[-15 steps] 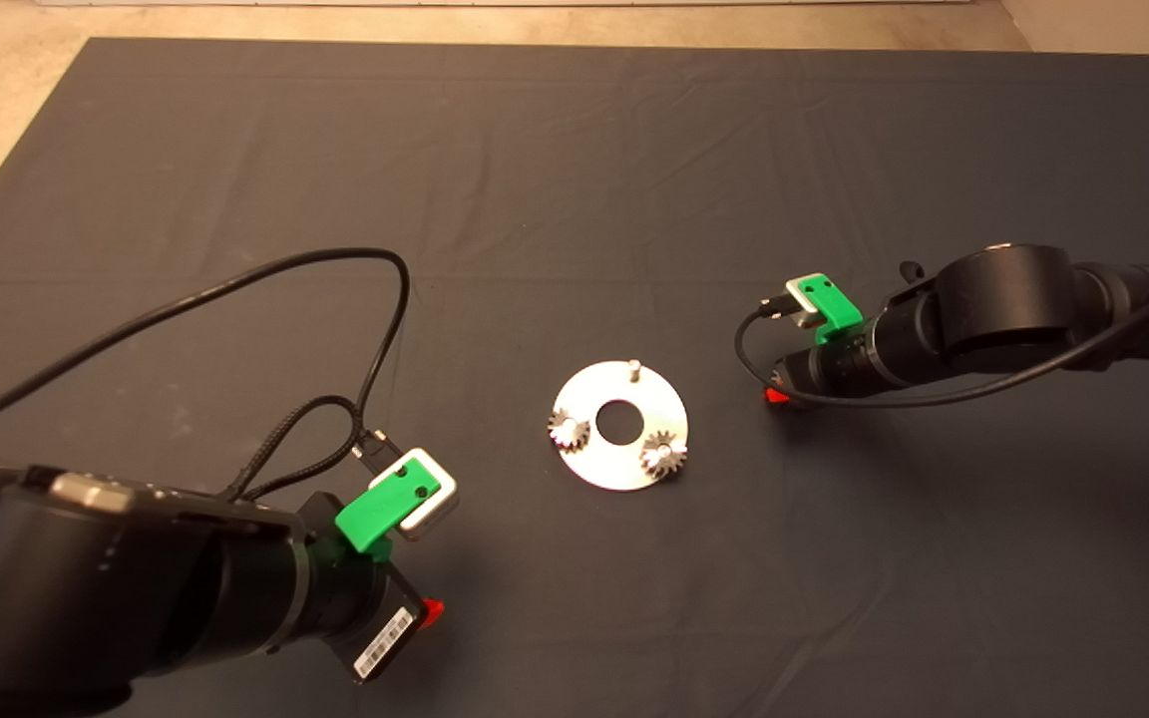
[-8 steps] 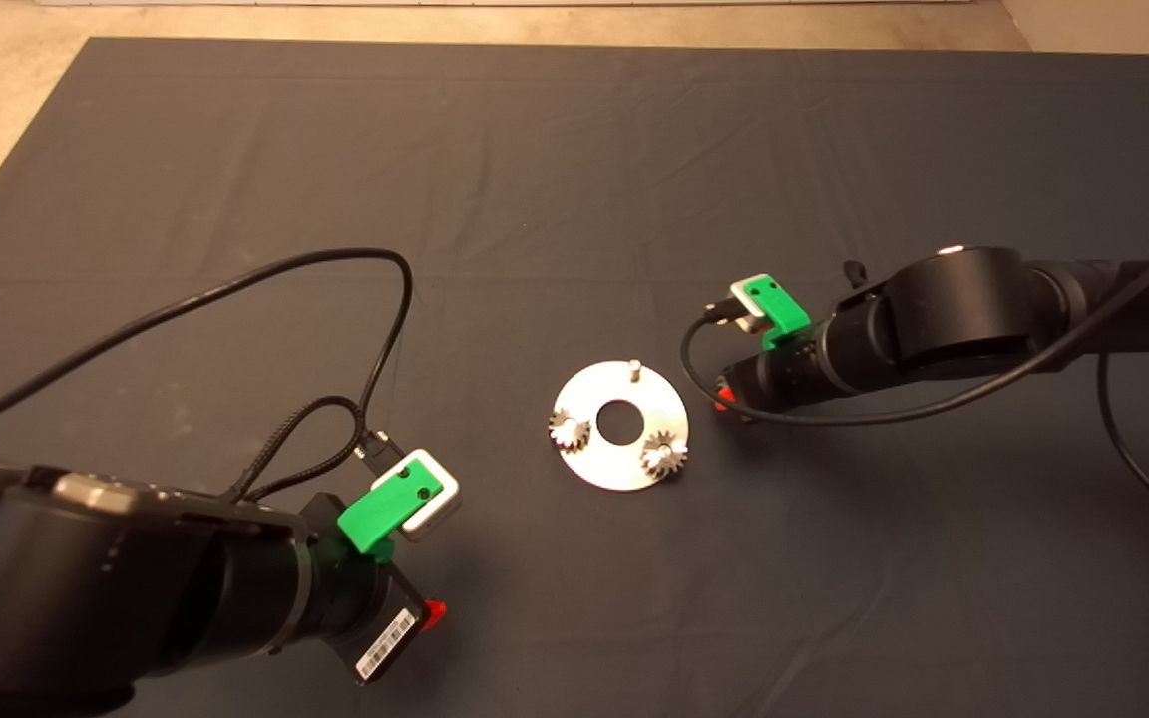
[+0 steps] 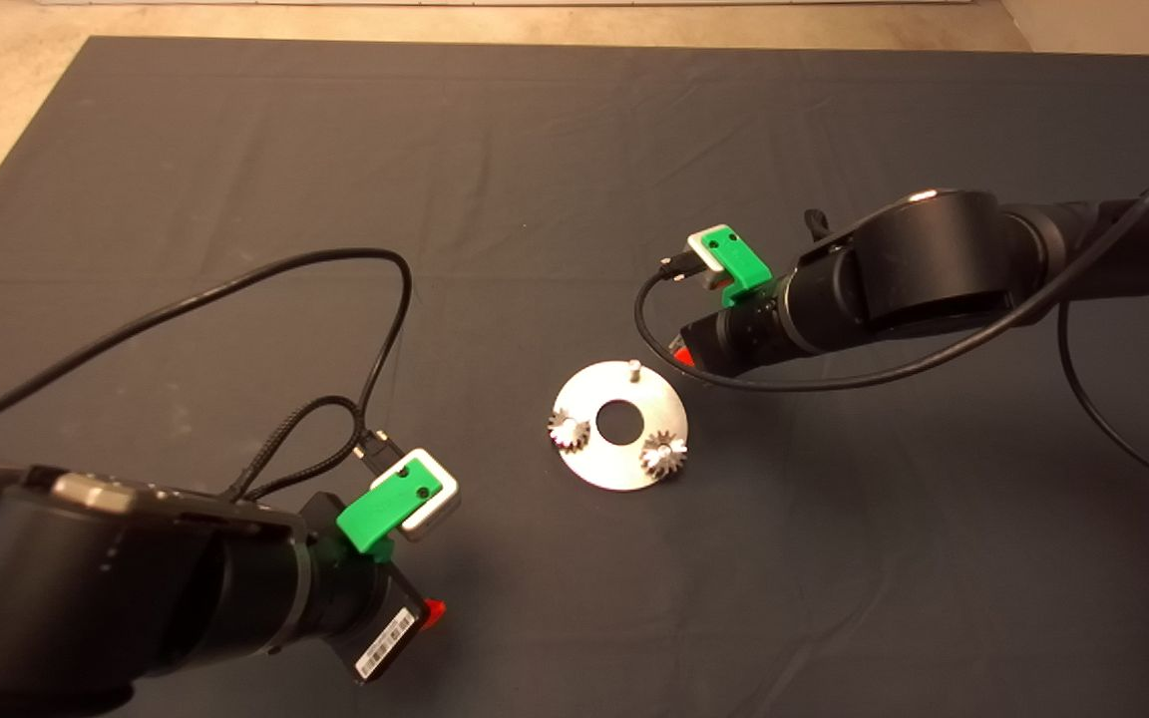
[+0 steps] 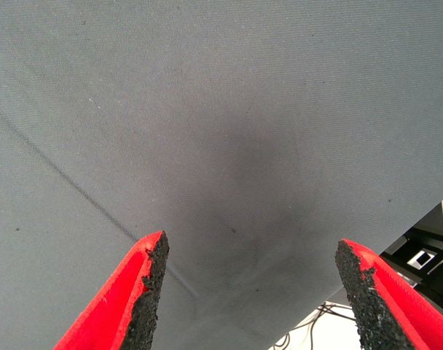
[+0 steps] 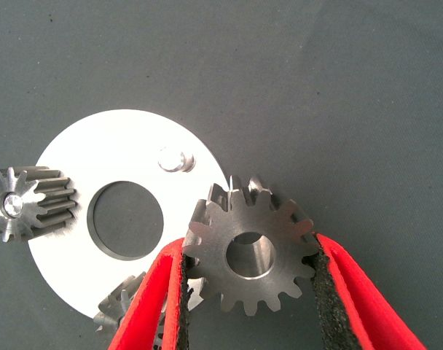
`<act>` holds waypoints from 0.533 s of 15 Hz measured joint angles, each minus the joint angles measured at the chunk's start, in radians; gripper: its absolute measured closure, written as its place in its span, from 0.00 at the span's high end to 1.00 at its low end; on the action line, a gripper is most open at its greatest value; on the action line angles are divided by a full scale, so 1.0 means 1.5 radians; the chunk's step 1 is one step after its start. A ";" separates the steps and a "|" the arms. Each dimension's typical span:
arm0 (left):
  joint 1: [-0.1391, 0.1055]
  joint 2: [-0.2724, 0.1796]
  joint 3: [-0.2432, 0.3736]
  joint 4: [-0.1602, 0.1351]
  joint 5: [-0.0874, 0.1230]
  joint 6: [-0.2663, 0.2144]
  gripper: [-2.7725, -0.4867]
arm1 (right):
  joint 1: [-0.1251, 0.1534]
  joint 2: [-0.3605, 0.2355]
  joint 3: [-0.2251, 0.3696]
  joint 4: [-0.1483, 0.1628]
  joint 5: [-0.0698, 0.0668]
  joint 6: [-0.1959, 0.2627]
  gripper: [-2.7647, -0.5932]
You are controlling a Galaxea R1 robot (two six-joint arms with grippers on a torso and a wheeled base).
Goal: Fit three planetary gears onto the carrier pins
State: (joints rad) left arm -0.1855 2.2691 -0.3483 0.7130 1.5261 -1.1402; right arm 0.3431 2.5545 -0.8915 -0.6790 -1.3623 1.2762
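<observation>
Gear (image 5: 251, 255) clamped in right tool (image 5: 251, 292), partly hiding 1 seated gear (image 5: 123, 306); 1 pin (image 5: 174, 159) bare. Left tool (image 4: 251, 292) parted over dark tabletop (image 3: 535, 179).

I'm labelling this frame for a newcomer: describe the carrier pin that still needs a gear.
Find the silver disc on the dark mat. Of its three pins, two carry gears; the bare pin stands on the far edge, nearest the right gripper, which holds the third gear.
</observation>
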 joint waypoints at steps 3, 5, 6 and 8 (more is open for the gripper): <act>0.000 0.000 0.000 0.000 0.000 0.000 0.49 | 0.000 0.018 -0.005 0.000 -0.001 0.000 0.15; 0.000 0.000 0.000 0.000 0.000 0.000 0.49 | 0.000 0.028 -0.011 0.000 0.001 0.000 0.15; 0.000 0.000 0.000 0.000 0.000 0.000 0.49 | 0.000 0.033 -0.017 0.000 0.000 0.000 0.15; 0.000 0.000 0.000 0.000 0.000 0.000 0.49 | 0.000 0.048 -0.032 0.000 -0.003 0.000 0.15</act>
State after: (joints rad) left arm -0.1856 2.2687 -0.3483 0.7130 1.5260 -1.1402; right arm 0.3430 2.6268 -0.9400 -0.6783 -1.3668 1.2762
